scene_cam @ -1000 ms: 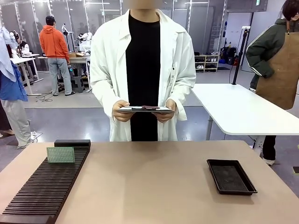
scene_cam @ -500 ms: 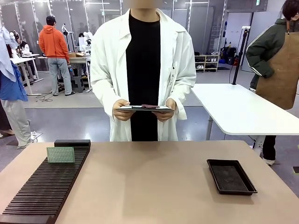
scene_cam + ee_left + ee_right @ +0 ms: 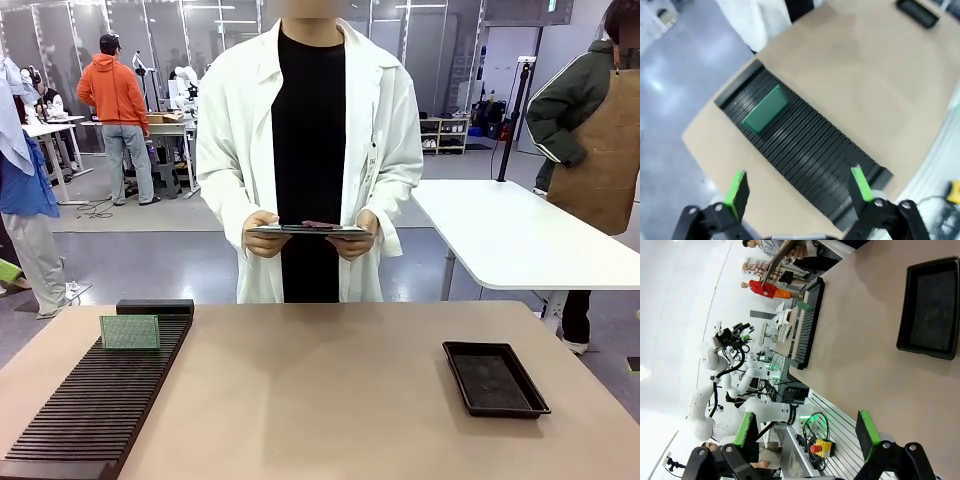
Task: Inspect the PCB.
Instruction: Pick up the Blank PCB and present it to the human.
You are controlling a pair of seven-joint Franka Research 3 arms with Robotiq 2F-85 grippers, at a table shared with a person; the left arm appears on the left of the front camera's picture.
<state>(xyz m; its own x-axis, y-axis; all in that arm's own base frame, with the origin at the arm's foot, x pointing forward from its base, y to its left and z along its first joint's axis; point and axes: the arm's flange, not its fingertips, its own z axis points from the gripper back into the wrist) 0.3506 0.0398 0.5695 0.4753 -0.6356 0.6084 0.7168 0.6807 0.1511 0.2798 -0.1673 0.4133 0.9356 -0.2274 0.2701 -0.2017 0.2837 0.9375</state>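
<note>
The PCB (image 3: 129, 332) is a small green board standing on edge in a slot near the far end of a black slotted rack (image 3: 100, 400) on the table's left. In the left wrist view my left gripper (image 3: 799, 186) hangs open high above the rack (image 3: 805, 150), with the PCB (image 3: 765, 108) well ahead of its green fingertips (image 3: 737, 187). My right gripper (image 3: 806, 431) is open and holds nothing, off the table's near edge. From there the PCB (image 3: 801, 305) shows as a thin strip on the rack (image 3: 807, 325).
A shallow black tray (image 3: 495, 378) lies at the table's right, also the tray (image 3: 930, 307) in the right wrist view. Across the table a person in a white coat holds a flat grey clipboard (image 3: 310, 231) level in both hands. The tan tabletop (image 3: 320, 390) lies bare between rack and tray.
Nothing on the table has moved. The person with the clipboard has shifted very slightly to the right.
</note>
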